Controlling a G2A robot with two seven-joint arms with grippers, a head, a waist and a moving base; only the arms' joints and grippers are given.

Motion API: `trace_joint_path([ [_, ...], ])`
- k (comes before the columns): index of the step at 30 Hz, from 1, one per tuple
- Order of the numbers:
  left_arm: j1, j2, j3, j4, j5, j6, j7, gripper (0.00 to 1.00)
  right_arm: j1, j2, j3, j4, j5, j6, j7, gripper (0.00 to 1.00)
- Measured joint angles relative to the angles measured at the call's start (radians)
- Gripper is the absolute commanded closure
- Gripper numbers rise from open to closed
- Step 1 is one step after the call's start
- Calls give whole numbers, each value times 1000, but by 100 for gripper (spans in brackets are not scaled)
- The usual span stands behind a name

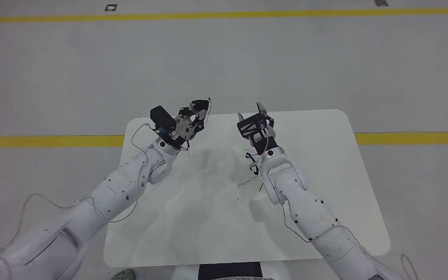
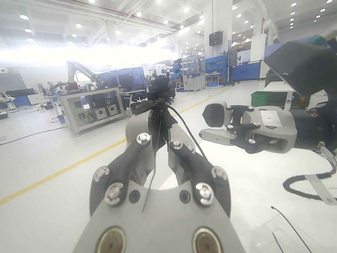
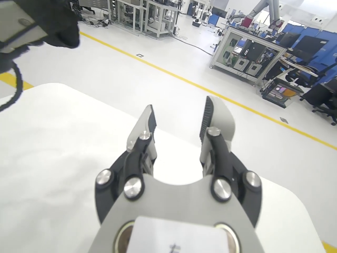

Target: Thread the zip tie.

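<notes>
Left jaws clamped on black zip tie [image 2: 155, 143], held raised over far edge of white worktop [image 1: 315, 175]. Tie's thin tail trails back between jaws toward wrist. Right jaws wide apart, empty, near left ones. Loose black ties [image 2: 288, 222] lie on worktop.

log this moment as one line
left claw shut on zip tie | right claw open, empty | both near table far edge

Frame centre: thin black zip tie [image 2: 154, 159] in left gripper [image 1: 201, 110], over white rounded table [image 1: 336, 175] far edge; right gripper [image 1: 257, 115] just right, apart.
</notes>
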Motion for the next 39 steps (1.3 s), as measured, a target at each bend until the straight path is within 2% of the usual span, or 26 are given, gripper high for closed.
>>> trace_joint_path([
  [14,3,0,-3,-7,3,-2,-11,100,-6,1,11,-6,7,-10,2,0],
  [16,8,4,-14,-11,35,-24,-18,100,-11,2,32,-7,38,-21,5,0],
  [18,15,12,-30,-6,60,-68,0,100,-22,5,79,-15,108,-48,15,0],
  [22,29,24,-62,-1,105,-129,36,100,-53,14,183,-37,285,-138,51,0],
  [26,45,30,-80,-18,143,-168,62,100,-76,22,276,-57,480,-242,164,0],
  [32,62,30,-85,-44,169,-171,73,100,-102,33,346,-82,664,-394,264,0],
  [36,67,33,-90,-52,168,-171,74,100,-126,43,372,-96,752,-537,297,0],
  [38,69,36,-84,-62,176,-171,77,100,-131,46,370,-107,782,-574,324,0],
  [39,66,38,-76,-71,185,-171,82,100,-131,46,369,-109,787,-573,328,0],
])
